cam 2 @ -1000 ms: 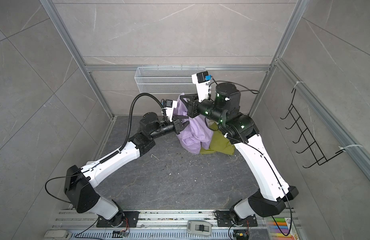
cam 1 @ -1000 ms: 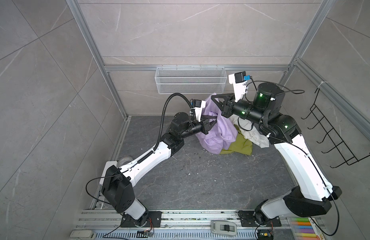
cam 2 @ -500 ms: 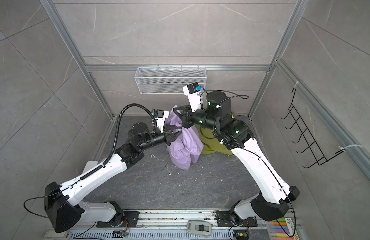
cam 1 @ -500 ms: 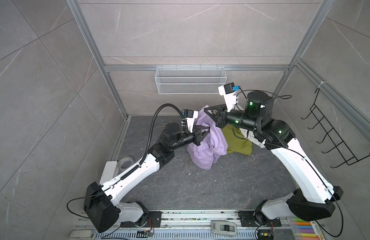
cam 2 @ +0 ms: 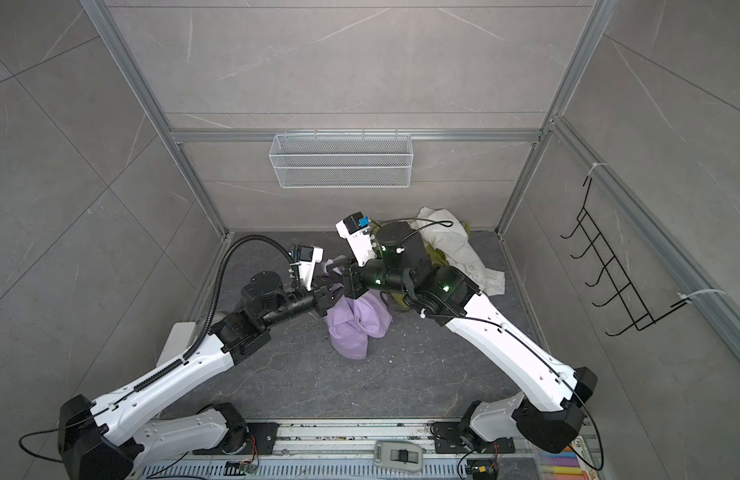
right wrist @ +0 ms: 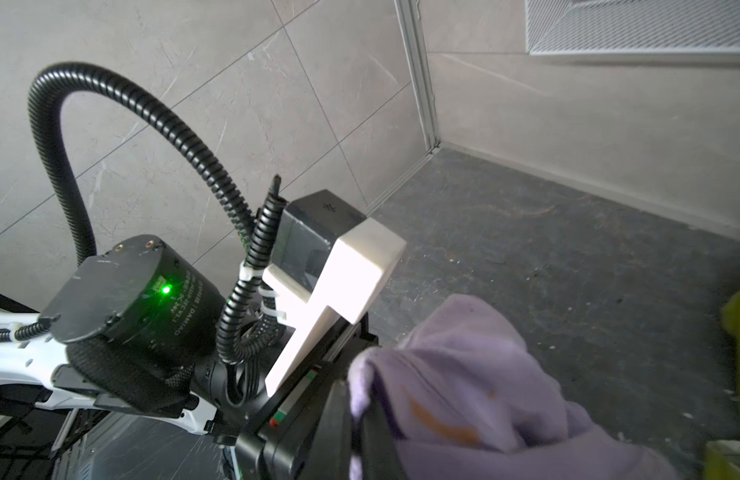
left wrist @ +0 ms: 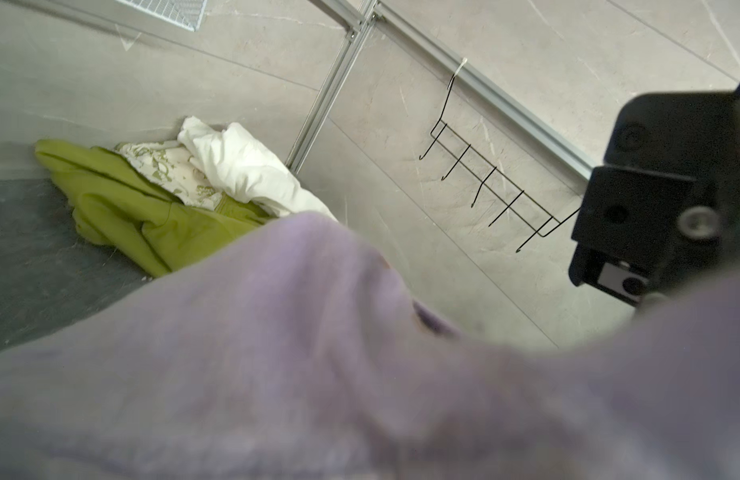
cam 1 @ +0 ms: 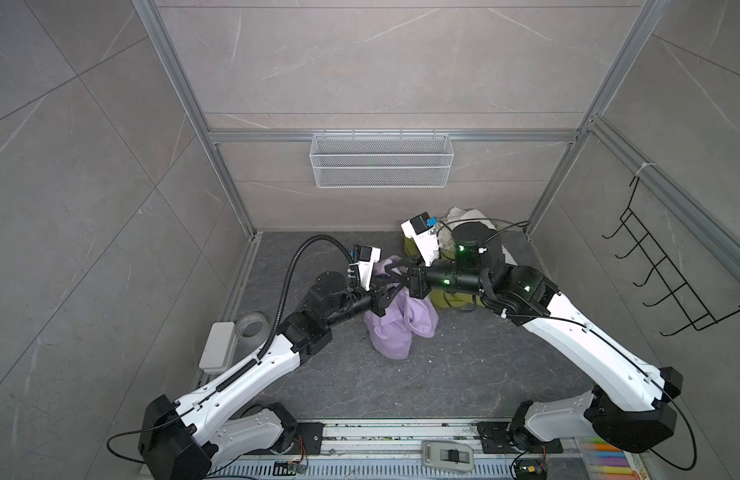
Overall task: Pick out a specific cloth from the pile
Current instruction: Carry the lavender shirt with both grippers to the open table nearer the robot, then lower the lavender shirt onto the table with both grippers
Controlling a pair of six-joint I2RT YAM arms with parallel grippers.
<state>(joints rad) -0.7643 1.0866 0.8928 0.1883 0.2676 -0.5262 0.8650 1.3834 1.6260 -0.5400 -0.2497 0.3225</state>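
The lavender cloth hangs bunched over the middle of the dark floor, its lower end touching the floor. My left gripper and right gripper meet at its top, both shut on it. It hangs apart from the pile of olive-green and white fabrics in the back right corner. In the left wrist view the cloth covers my left fingers, with the pile beyond. In the right wrist view the right gripper pinches a fold of the cloth.
A white wire basket hangs on the back wall. A black hook rack is on the right wall. A tape roll and a white box lie by the left floor edge. Coloured markers sit front right.
Both arms have carried the lavender cloth forward, leftward and down, away from the pile. Its lower end now rests on the floor. Both grippers stayed shut on it.
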